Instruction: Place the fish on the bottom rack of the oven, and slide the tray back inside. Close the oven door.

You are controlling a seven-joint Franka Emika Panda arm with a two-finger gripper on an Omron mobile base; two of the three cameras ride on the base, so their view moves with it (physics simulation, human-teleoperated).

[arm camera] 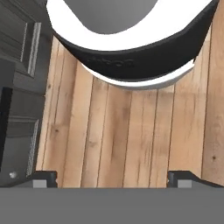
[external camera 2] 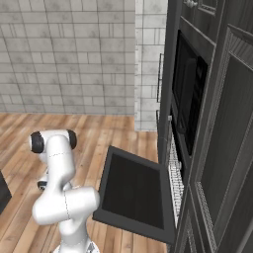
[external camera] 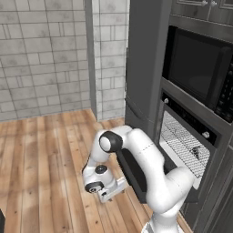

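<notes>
Silver wires of the bottom rack (external camera: 184, 143) lie up and to the right of the claw (external camera: 110, 191), beyond the lowered oven door (external camera 2: 133, 195). The claw hangs low over the wooden floor (arm camera: 127, 135), released and grasping nothing.

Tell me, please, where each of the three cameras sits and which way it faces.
Left base view: behind the arm on its left, facing forward and down at the oven, its open oven door and the bottom rack; the white arm rises at lower right, gripper low over the floor.
Right base view: behind on the right, seeing the same oven door edge-on to the cabinets; the arm rises at lower left.
Hand view: on the hand, looking down at the wooden floor; the open gripper shows at the bottom.
Both base views share the door, rack and arm.
</notes>
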